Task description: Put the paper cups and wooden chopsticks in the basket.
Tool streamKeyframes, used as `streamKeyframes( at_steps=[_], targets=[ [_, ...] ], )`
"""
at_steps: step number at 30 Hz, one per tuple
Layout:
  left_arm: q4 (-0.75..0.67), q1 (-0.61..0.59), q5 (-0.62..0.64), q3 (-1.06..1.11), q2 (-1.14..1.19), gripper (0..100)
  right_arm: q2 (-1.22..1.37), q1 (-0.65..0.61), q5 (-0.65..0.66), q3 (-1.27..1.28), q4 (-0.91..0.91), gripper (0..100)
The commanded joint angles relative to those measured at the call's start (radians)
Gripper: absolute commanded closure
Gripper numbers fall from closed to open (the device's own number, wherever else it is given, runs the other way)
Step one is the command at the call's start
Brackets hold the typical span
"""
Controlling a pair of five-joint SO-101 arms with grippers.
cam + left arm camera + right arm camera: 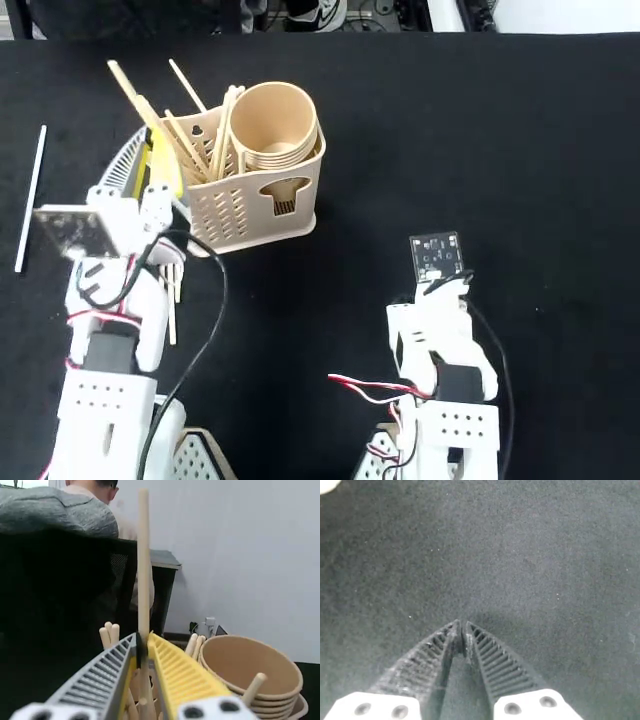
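We are squeezing one wooden chopstick (143,555) with our left gripper (142,640). The grey jaw and the yellow jaw are pressing on it from both sides. The stick is pointing straight up out of the jaws in the left wrist view. From the high view, this gripper is hanging right next to the left side of the basket (250,210). We cannot tell if the low end of the stick is touching anything in the basket.

The basket is sitting on the black table (480,150), near the far side. The paper cups (250,672) are sitting one inside the other in the right part of the basket, with the open side up. A bunch of other chopsticks (200,140) is standing in the left part, leaning and sticking out over the rim.

A few loose chopsticks (174,300) are lying on the table beside our left arm, and the arm is hiding part of them. A thin white stick (30,200) is lying far off to the left, well apart from the basket.

Our right gripper (461,632) is pinching its jaws together with nothing between them. It is hanging over bare table, well apart from the basket.
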Motion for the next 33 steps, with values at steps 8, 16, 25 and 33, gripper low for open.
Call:
streamKeyframes(
  at_steps=[8, 16, 25, 33],
  targets=[
    [0.72, -0.008, 0.13, -0.533, 0.044, 79, -0.01, -0.009, 0.005, -0.002, 0.003, 98.6],
    [1.069, -0.334, 0.135, -0.895, 0.295, 79, -0.01, -0.009, 0.005, -0.002, 0.003, 98.6],
    [0.982, -0.661, -0.026, -1.059, 0.821, 79, -0.01, -0.009, 0.005, -0.002, 0.003, 98.6],
    [1.046, -0.745, -0.393, -1.468, 1.424, 79, -0.01, -0.011, 0.005, -0.002, 0.003, 98.6]
  ],
)
